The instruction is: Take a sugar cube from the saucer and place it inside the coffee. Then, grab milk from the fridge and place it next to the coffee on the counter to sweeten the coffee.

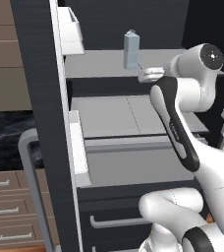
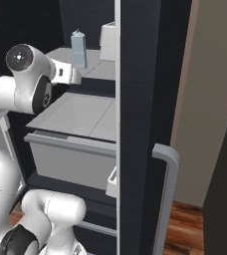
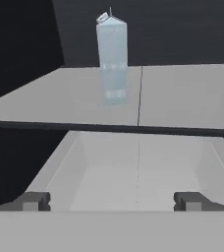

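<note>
Milk-fetch step: fridge (image 1: pixel 40 98) door open, milk (image 3: pixel 112 59) upright on upper shelf (image 3: pixel 60 98), pincer (image 3: pixel 112 201) jaws wide apart, empty, well short; next reach forward, straddle carton, close

milk (image 3: pixel 112 54): tall pale blue-grey carton with a gabled top, standing upright toward the front of the upper shelf, left of the shelf's centre seam.
upper shelf (image 3: pixel 192 93): pale grey, flat, with a dark front edge.
drawer (image 3: pixel 138 170): pale grey bin below the shelf, open at the top.
pincer (image 3: pixel 112 201): two dark finger tips set wide apart, nothing between them, well short of the milk.
fridge (image 3: pixel 182 29): dark back wall.
</note>
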Robot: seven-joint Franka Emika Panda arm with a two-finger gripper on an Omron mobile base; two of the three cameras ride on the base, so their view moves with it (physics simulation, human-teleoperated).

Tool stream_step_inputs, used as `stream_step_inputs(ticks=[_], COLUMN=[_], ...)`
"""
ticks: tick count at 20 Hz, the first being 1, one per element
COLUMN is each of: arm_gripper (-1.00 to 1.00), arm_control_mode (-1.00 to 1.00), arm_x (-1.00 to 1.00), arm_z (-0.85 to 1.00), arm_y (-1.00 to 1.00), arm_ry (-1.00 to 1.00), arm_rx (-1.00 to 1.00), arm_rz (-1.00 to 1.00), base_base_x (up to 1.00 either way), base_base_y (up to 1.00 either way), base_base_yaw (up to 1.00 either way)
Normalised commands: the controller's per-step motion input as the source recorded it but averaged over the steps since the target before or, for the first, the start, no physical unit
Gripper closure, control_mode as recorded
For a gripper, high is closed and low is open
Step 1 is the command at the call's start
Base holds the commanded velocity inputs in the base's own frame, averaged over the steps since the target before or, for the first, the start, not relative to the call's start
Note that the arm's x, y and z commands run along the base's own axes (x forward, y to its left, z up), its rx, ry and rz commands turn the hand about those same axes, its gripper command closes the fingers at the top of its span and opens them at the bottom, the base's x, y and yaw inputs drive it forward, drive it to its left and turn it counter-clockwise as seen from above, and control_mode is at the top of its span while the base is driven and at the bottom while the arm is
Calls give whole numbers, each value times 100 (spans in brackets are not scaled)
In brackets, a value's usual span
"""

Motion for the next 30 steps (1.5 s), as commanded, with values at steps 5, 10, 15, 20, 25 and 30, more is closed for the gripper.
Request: stream_step_inputs(ticks=[5, 10, 15, 20, 25, 30], arm_gripper=[-100, -100, -100, -100, -100, -100], arm_control_mode=[-100, -100, -100, -100, -100, -100], arm_x=[40, 39, 36, 39, 41, 36], arm_z=[34, 35, 10, 0, 0, 2], arm_y=[13, 8, 3, 0, 0, 0], arm_ry=[-10, -7, 0, 0, 0, 0], arm_rx=[-4, 0, 0, 0, 0, 0], arm_rz=[0, 0, 0, 0, 0, 0], base_base_x=[0, 0, 0, 0, 0, 0], base_base_y=[0, 0, 0, 0, 0, 0], base_base_yaw=[0, 0, 0, 0, 0, 0])
